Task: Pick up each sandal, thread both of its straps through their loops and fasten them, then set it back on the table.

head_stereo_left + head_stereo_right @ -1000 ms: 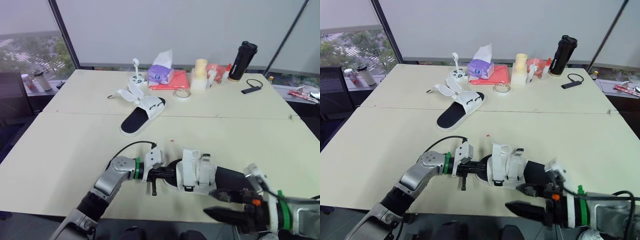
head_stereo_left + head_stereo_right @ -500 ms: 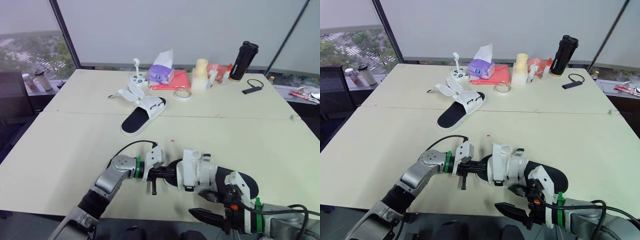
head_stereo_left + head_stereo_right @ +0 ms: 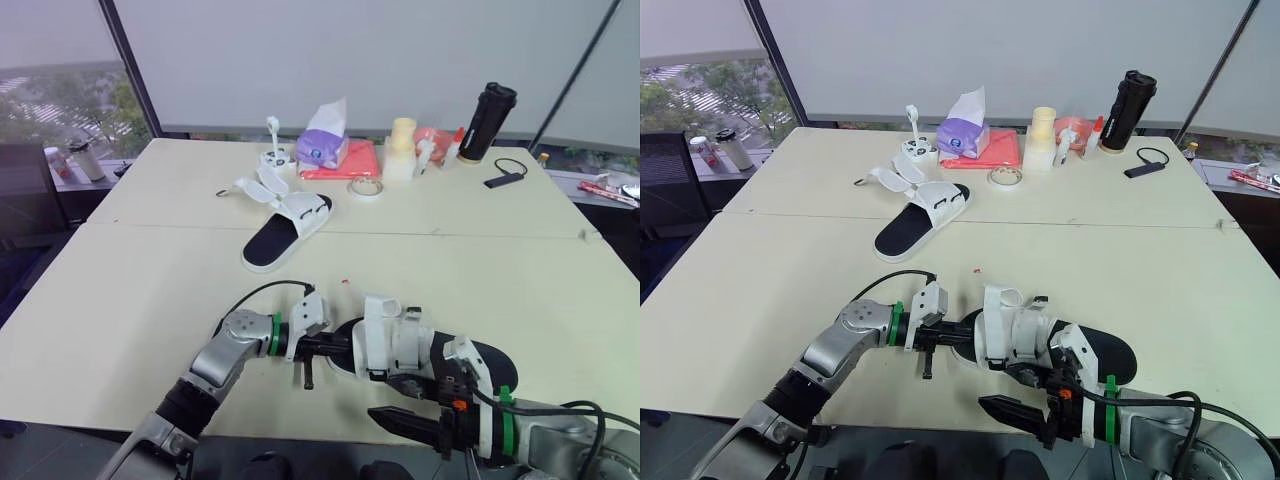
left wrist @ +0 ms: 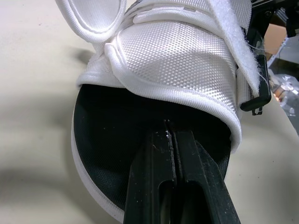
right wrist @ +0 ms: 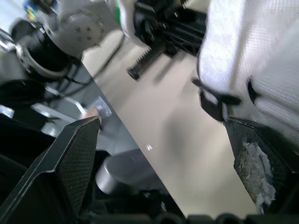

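— The left pincer [image 3: 322,347] has its tips together, pushed in at the toe of the near sandal [image 3: 400,345]. The right pincer [image 3: 385,396] gapes wide just beside its straps.

— Fastened, then?

— Not yet, I'd say: one strap end [image 3: 385,303] stands up loose. The far sandal [image 3: 285,225] lies further left on the worktop [image 3: 150,290], straps splayed open. Well under half done.

A pale cream table [image 3: 120,300] stands before tall windows [image 3: 60,60] (trees outside), dark frames, white blinds.
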Tool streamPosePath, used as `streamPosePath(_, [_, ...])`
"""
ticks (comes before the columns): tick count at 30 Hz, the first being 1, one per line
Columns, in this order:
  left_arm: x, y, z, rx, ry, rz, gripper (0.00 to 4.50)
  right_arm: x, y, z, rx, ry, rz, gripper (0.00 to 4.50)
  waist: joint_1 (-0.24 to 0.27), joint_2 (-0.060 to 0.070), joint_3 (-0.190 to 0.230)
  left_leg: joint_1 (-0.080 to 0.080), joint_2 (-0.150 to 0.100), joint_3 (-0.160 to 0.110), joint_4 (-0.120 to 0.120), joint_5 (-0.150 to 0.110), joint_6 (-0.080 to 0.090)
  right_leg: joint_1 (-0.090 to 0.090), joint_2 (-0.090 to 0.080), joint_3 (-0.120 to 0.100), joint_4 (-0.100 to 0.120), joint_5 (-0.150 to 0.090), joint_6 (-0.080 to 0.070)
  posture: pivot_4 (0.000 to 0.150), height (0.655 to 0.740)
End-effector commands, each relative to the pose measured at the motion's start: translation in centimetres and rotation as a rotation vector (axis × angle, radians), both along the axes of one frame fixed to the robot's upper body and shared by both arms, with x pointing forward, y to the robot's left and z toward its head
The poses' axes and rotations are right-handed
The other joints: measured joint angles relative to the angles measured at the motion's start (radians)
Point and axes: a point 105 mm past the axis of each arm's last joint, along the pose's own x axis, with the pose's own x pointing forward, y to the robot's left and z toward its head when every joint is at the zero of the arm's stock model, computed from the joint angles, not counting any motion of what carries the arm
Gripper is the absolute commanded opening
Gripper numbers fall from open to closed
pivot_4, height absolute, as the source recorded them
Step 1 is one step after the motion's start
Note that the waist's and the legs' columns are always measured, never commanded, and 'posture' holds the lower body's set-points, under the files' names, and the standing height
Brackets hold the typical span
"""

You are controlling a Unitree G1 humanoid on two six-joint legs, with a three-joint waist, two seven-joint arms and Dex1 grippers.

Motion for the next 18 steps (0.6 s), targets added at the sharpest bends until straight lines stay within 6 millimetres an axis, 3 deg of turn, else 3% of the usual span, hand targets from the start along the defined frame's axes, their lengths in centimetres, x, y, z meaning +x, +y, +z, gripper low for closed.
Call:
streamPosePath(1, [-0.5, 1.9, -4.7, 0.157, 0.139, 0.080, 0.00, 0.9, -0.2, 0.1, 0.029, -0.012, -0.065, 4.47, 0.000, -0.001, -0.001, 0.000, 0.000, 0.000, 0.000, 0.000, 0.000, 0.000, 0.000, 0.000, 0.000, 0.000, 0.000, 0.150, 0.7400])
streamPosePath(2, [-0.5, 1.8, -4.7, 0.157, 0.139, 0.080, 0.00, 1.1, -0.2, -0.1, 0.042, -0.003, -0.083, 4.47, -0.001, -0.001, -0.001, 0.000, 0.000, 0.000, 0.000, 0.000, 0.000, 0.000, 0.000, 0.000, 0.000, 0.000, 0.000, 0.150, 0.7400])
streamPosePath(5, [-0.5, 1.8, -4.7, 0.157, 0.138, 0.081, 0.00, 1.4, -0.2, -0.6, 0.061, 0.017, -0.130, 3.71, -0.001, 0.000, -0.002, 0.001, 0.000, 0.000, 0.000, 0.000, 0.000, 0.001, 0.000, 0.000, 0.000, 0.000, 0.000, 0.150, 0.7400])
streamPosePath(12, [-0.5, 1.8, -4.8, 0.155, 0.139, 0.082, 0.00, 1.1, -0.1, -1.5, 0.068, 0.068, -0.155, 0.12, 0.001, 0.002, -0.002, 0.000, 0.000, 0.000, 0.000, 0.000, 0.000, 0.000, 0.000, 0.000, 0.000, 0.000, 0.000, 0.150, 0.7400])
streamPosePath(18, [-0.6, 1.7, -4.9, 0.154, 0.141, 0.082, 0.00, -0.1, 0.4, -2.1, 0.066, 0.130, -0.105, 0.05, 0.000, 0.002, -0.003, 0.000, 0.000, 0.000, 0.000, 0.000, 0.000, 0.000, 0.000, 0.000, 0.000, 0.000, 0.000, 0.150, 0.7400])
